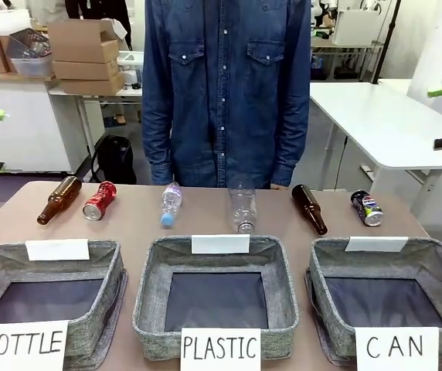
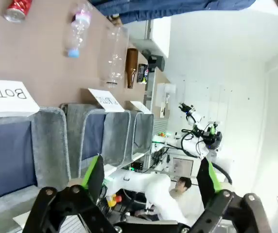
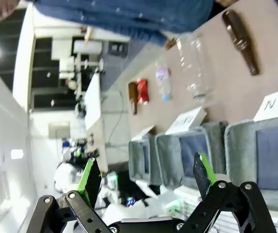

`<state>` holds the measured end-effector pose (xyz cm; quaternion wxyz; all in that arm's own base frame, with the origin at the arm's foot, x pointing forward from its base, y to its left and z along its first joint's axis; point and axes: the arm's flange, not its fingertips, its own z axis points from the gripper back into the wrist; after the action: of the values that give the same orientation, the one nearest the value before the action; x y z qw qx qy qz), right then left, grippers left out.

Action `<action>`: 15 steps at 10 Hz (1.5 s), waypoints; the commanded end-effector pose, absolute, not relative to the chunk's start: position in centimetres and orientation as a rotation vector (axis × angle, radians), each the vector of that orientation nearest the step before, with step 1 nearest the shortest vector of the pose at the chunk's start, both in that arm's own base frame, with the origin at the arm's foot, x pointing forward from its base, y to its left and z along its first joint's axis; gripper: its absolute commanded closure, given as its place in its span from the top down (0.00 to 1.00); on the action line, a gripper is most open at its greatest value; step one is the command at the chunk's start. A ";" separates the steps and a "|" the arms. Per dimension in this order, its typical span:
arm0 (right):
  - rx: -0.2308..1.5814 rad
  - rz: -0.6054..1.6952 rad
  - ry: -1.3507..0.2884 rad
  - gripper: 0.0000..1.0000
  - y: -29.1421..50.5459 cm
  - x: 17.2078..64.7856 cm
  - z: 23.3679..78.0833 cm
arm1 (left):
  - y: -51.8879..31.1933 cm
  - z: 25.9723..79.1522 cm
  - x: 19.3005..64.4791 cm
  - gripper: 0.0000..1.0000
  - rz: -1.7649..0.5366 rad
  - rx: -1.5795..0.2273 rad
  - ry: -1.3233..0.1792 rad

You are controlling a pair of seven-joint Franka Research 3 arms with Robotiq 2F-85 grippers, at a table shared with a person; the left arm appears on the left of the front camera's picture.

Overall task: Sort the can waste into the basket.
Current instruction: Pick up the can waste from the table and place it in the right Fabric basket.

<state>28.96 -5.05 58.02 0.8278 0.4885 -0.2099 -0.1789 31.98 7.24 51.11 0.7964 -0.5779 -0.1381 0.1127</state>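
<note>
Nothing is sorted yet: the Pepsi can (image 1: 367,207) lies just behind the CAN basket (image 1: 430,251), the red can (image 1: 100,201) lies well off to its left, and the left gripper (image 2: 150,172) and right gripper (image 3: 145,172) hang spread wide, empty.

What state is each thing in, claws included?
Dented red metal can: lying on side.
Dark blue Pepsi can: lying on side.
Grey woven CAN basket: empty.
Grey PLASTIC basket: empty.
Grey BOTTLE basket: empty.
Left brown glass bottle: lying.
Right brown glass bottle: lying.
Small clear plastic bottle: lying, capped.
Large clear plastic bottle: lying.
Left gripper: open.
Right gripper: open.
</note>
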 end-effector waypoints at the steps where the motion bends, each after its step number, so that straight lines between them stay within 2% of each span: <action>1: 1.083 -0.344 -0.405 1.00 -5.0 28.6 58.0 | 5.5 51.5 31.8 1.00 0.088 -1.172 -0.273; 10: 1.083 -0.344 -0.405 1.00 -5.0 28.6 58.0 | 5.5 51.4 31.6 1.00 0.108 -1.169 -0.271; 11: 1.083 -0.344 -0.405 1.00 -5.0 28.6 58.0 | 4.3 52.0 33.9 1.00 0.163 -1.040 -0.222; 13: 1.083 -0.344 -0.405 1.00 -5.0 28.6 58.0 | 3.2 52.2 36.2 1.00 0.067 -0.965 -0.216; 14: 1.083 -0.344 -0.405 1.00 -5.0 28.6 58.0 | 3.2 51.8 37.8 1.00 0.136 -0.870 -0.188; 15: 1.083 -0.344 -0.405 1.00 -5.0 28.6 58.0 | 3.4 52.0 38.0 1.00 0.133 -0.882 -0.174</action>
<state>28.21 -5.00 57.68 0.8280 0.5004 -0.1850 -0.1725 37.54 2.68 51.42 0.8922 -0.4379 -0.0979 0.0513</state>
